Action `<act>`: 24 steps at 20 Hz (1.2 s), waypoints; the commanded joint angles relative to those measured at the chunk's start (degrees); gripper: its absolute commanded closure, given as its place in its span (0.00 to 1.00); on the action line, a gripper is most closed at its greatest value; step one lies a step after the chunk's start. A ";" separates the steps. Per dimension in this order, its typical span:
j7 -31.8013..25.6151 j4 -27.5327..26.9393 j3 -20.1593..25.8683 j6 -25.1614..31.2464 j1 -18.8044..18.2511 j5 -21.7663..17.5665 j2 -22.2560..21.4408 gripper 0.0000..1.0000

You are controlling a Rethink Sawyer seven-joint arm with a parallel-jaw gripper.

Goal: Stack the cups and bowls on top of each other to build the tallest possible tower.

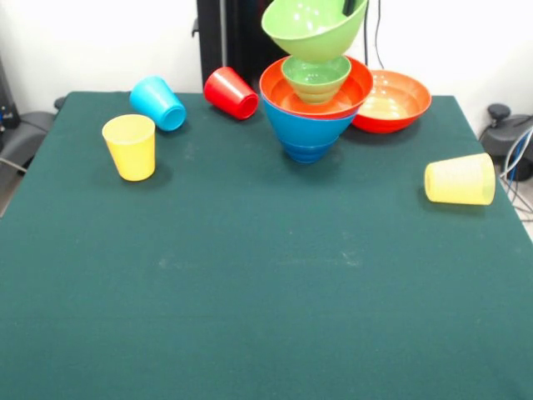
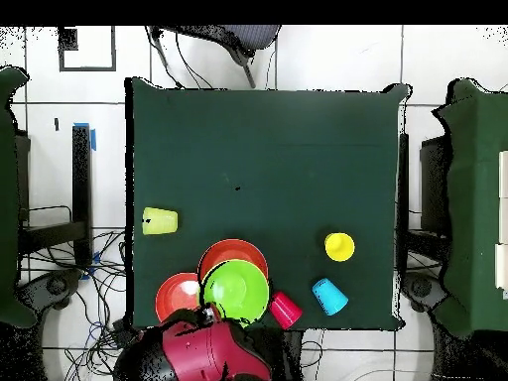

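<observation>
The tower [image 1: 306, 125] stands at the back: a big blue bowl [image 1: 301, 137] holds an orange-red bowl [image 1: 279, 93], which holds a small green bowl [image 1: 316, 77]. Just above it a big green bowl [image 1: 313, 27] hangs tilted, and my gripper [image 1: 355, 7] is shut on its rim at the picture's top edge. Overhead, the big green bowl [image 2: 236, 291] covers most of the tower, with the gripper [image 2: 209, 315] at its edge. A second orange-red bowl [image 1: 393, 100] sits beside the tower. The yellow cup [image 1: 131, 147] stands upright. Light blue [image 1: 158, 102], red [image 1: 231, 92] and ribbed pale yellow [image 1: 460, 179] cups lie on their sides.
The green cloth table [image 1: 250, 292] carries everything. Overhead, my red arm [image 2: 203, 349] reaches in from the bottom edge. Cables and chairs lie on the floor around the table.
</observation>
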 commanded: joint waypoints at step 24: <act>11.46 -5.31 -11.13 -10.49 10.97 -5.51 7.97 1.00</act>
